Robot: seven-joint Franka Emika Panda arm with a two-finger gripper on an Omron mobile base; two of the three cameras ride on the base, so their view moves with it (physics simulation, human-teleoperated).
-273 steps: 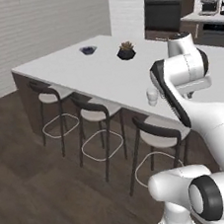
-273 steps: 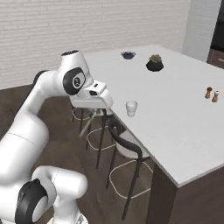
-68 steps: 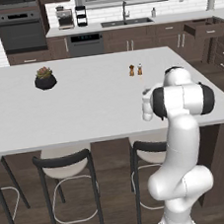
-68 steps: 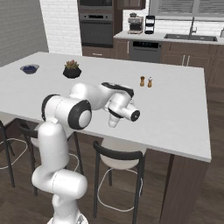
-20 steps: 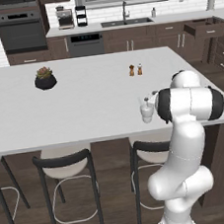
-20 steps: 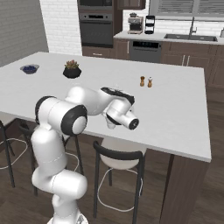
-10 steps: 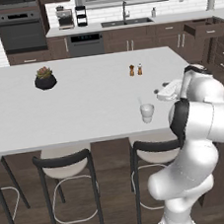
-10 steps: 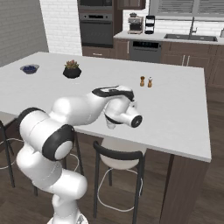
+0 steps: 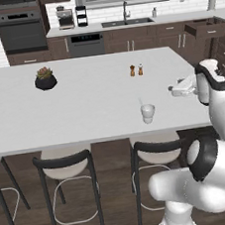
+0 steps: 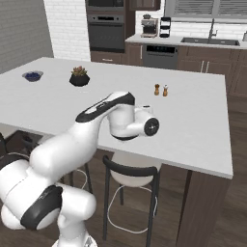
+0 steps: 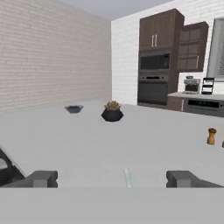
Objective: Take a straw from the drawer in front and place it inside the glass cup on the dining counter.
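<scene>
Gripper: the gripper point(image 11: 112, 179) points level across the dining counter point(image 9: 84, 108); its two dark fingertips point(image 11: 39, 178) stand spread wide with nothing between them.
Hold: empty; no contact with any object.
Straw: the straw point(image 11: 127, 177) shows in the hand view as a thin pale stick rising in the gap between the fingertips, a little right of the midpoint and touching neither tip. In the left base view it leans out of the glass cup point(image 9: 148, 113), its upper end tilted left.
Glass cup: upright on the white top near the counter's front edge, ahead of the fingertips and apart from them; its body is hidden below the hand view's lower edge.
Shakers: the pair of small orange and dark shakers point(image 9: 136, 70) stands farther back on the counter, beyond the right fingertip.
Potted plant: a dark pot with a small plant point(image 11: 112, 112) sits well beyond the fingertips, slightly left of centre.
Bowl: a small dark bowl point(image 11: 74, 109) lies farther off, beyond the left fingertip.
Drawer: an open dark brown drawer point(image 9: 205, 29) juts from the back cabinets, far from the fingers.
</scene>
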